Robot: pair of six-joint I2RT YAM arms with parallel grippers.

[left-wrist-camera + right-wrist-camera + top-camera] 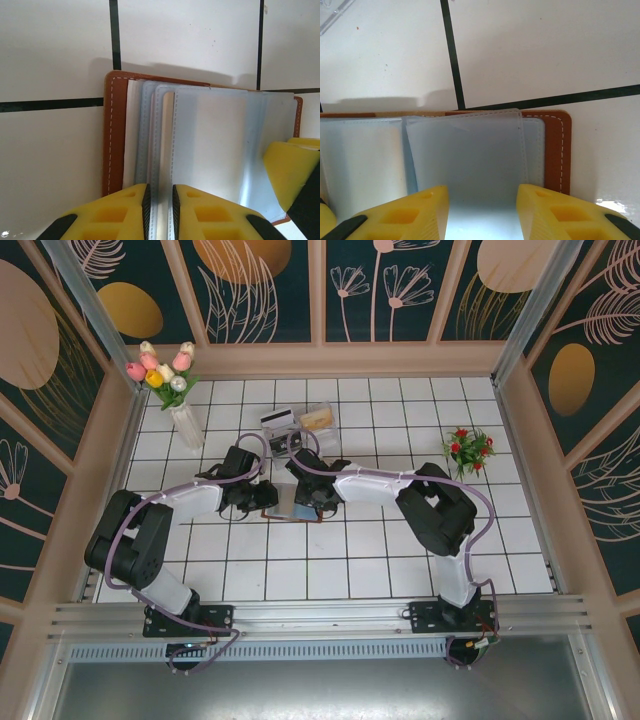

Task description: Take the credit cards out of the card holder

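Two arms meet at the middle of the white tiled table [400, 550], both wrists bent down over the small brown leather-look folding card holder [288, 510]. It lies open and flat, blue-grey inside with a stitched brown rim, and its clear plastic sleeves are fanned out.

Left gripper [160, 200]: its yellow fingers stand nearly together, leaving only a narrow slot. The edges of one or two sleeves, with a cream strip beside them, run into that slot. Cannot tell whether the pads actually pinch them. It works at the holder's left edge, by the brown rim.

Right gripper [482, 195]: its jaws stand well apart, one on each side of the topmost sleeve, which is wider than the gap. Nothing is clamped. One of its yellow fingers [289, 170] sits on the sleeves in the left wrist view.

Credit cards inside the sleeves: none can be made out, as the plastic is cloudy and glares.

Behind the holder sits a clear plastic two-compartment tray [299, 410]. A pale card with a dark stripe [278, 420] lies in the left compartment and a yellowish flat piece [318, 418] in the right.

A white vase of tulips [185, 420] stands at far left, and a small red-flowered plant [468, 447] at right.
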